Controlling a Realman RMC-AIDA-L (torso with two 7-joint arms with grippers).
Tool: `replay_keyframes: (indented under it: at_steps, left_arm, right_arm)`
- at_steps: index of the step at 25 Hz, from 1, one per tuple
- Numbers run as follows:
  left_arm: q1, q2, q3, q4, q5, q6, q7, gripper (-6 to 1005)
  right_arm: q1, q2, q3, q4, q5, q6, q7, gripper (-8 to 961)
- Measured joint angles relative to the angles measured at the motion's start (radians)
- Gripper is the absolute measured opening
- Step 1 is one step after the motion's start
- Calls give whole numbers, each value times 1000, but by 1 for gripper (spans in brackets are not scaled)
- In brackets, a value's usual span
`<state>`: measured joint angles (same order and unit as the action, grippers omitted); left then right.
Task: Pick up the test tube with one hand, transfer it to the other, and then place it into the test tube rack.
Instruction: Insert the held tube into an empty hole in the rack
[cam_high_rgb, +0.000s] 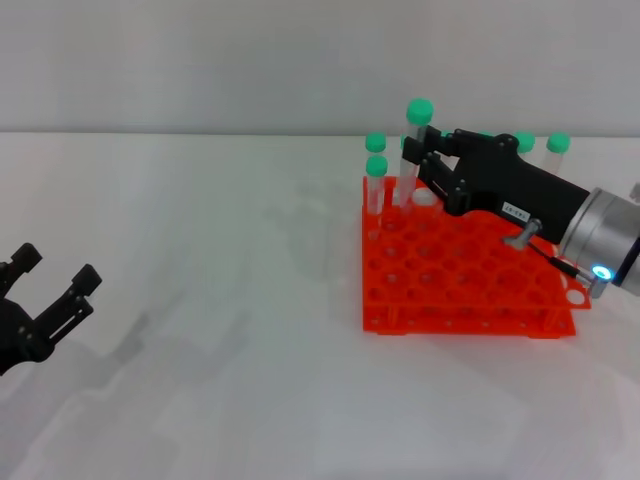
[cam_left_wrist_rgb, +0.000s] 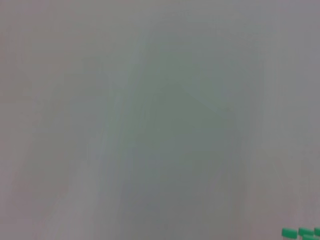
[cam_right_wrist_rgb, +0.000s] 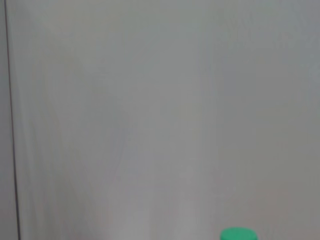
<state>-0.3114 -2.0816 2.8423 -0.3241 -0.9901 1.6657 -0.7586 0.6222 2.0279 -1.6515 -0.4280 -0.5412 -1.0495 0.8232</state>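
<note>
In the head view my right gripper (cam_high_rgb: 418, 155), black with a small white label, is shut on a test tube (cam_high_rgb: 409, 182) with a green cap (cam_high_rgb: 420, 110). It holds the tube nearly upright over the back left part of the orange-red rack (cam_high_rgb: 450, 285). The tube's lower end is at the rack's top tier; I cannot tell if it sits in a hole. The cap also shows in the right wrist view (cam_right_wrist_rgb: 238, 234). My left gripper (cam_high_rgb: 58, 266) is open and empty, low at the left, far from the rack.
Two more green-capped tubes (cam_high_rgb: 376, 175) stand in the rack's back left corner and two others (cam_high_rgb: 558, 144) at its back right. Green caps (cam_left_wrist_rgb: 300, 232) show at a corner of the left wrist view. The white table (cam_high_rgb: 220, 300) lies between the left gripper and the rack.
</note>
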Motion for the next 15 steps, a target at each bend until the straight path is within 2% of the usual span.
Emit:
replay_keyframes:
  at_steps: [10, 15]
  left_arm:
    - [5, 1, 0, 21, -2, 0, 2, 873]
    - [7, 0, 0, 20, -2, 3, 2, 872]
  right_arm:
    - [43, 0, -139, -8, 96, 97, 4, 225]
    - [58, 0, -159, -8, 134, 151, -1, 233]
